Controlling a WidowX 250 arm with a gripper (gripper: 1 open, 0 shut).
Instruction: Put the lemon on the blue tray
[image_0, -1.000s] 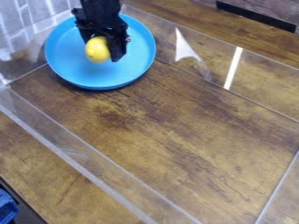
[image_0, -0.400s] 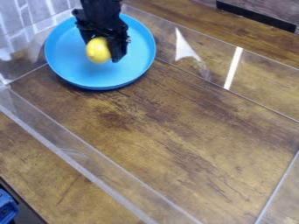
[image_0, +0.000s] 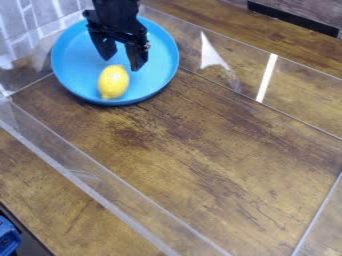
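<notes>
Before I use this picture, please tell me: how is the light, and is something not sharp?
Camera view: soft pale glare on the wooden table; the lemon reads bright against the blue tray; the dark gripper shows little detail, but its fingers stand clearly apart.

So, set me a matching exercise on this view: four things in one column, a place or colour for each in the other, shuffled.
1. small yellow lemon
2. round blue plastic tray
3. black robot gripper
4. wooden tabletop

A. brown
B. above the tray's far part, off the fruit
C. on the tray, in its near part
D. under the fruit, near the top of the picture

Pairs: 1-C, 2-D, 3-B, 4-A
</notes>
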